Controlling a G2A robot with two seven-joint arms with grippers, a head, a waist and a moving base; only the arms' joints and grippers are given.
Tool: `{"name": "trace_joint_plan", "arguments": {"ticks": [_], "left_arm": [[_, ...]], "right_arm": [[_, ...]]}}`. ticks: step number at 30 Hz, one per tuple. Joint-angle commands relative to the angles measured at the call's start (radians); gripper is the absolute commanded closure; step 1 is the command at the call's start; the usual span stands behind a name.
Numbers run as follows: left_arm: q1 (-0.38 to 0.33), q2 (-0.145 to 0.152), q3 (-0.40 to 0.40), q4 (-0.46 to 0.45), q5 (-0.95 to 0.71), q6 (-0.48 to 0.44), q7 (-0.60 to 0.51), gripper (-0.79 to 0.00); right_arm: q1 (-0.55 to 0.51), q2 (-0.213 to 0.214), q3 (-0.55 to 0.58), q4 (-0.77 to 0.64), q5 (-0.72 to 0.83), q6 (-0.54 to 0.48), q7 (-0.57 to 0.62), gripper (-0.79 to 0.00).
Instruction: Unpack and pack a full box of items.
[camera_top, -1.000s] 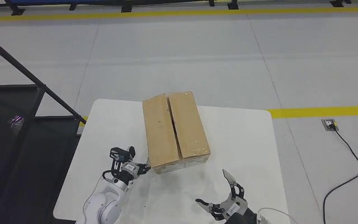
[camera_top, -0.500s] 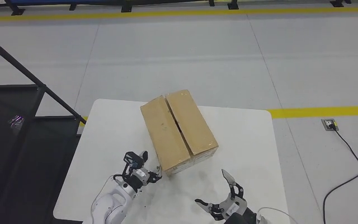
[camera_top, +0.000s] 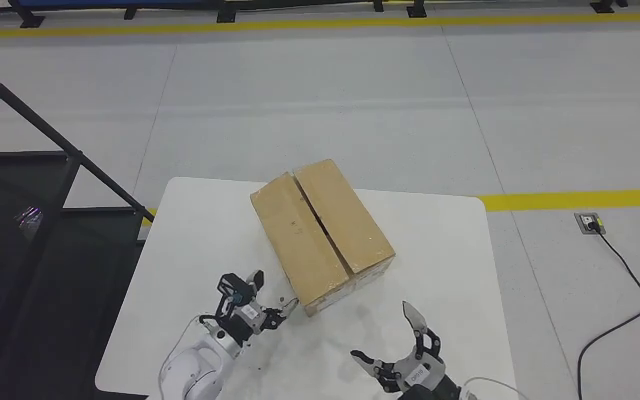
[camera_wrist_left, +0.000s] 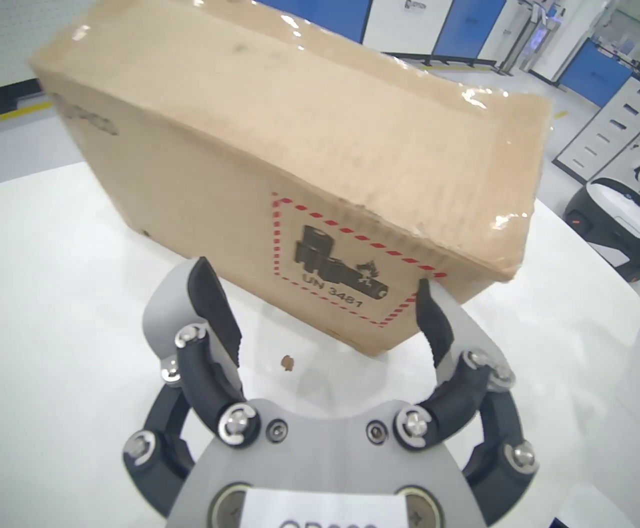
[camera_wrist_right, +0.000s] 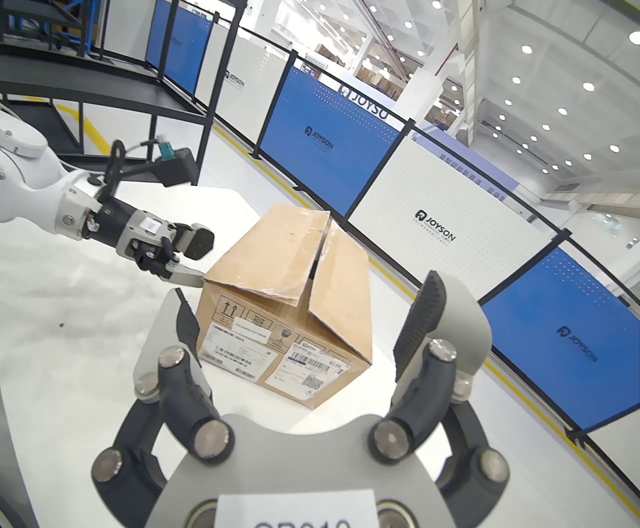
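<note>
I judge unpacking not yet begun: my spread left pincer (camera_top: 272, 292) touches the closed cardboard box's (camera_top: 320, 235) 7 o'clock corner, the right pincer (camera_top: 382, 332) waits spread and empty at 5 o'clock, and the flaps need prying next.

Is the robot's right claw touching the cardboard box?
No, the right gripper hangs open short of the box, with bare table between them.

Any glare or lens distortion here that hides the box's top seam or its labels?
Left wrist view: glare patches on the tape along the top edges of the box, while its printed side is free of glare. Right wrist view: the wide lens curves the fence panels; the seam and labels are plain. Top view: even light, seam plain.
</note>
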Motion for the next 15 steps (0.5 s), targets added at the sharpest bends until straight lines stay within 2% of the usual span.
{"name": "trace_joint_plan", "arguments": {"ticks": [1,6,8,15], "left_arm": [[0.028,0.008,-0.064,-0.009,-0.019,0.011,0.011,-0.785],[0.058,0.020,-0.192,0.006,-0.125,0.048,0.020,-0.785],[0.058,0.021,-0.224,0.015,-0.170,0.067,0.021,-0.785],[0.060,0.019,-0.246,0.022,-0.211,0.116,0.032,-0.785]], "right_arm": [[0.001,0.000,0.000,0.002,0.001,-0.004,-0.003,-0.785],[0.004,0.000,-0.006,-0.002,-0.006,-0.010,-0.002,-0.785],[0.023,0.000,-0.047,-0.016,-0.079,-0.041,0.017,-0.785],[0.134,-0.030,-0.293,-0.033,-0.349,-0.020,0.255,-0.785]]}}
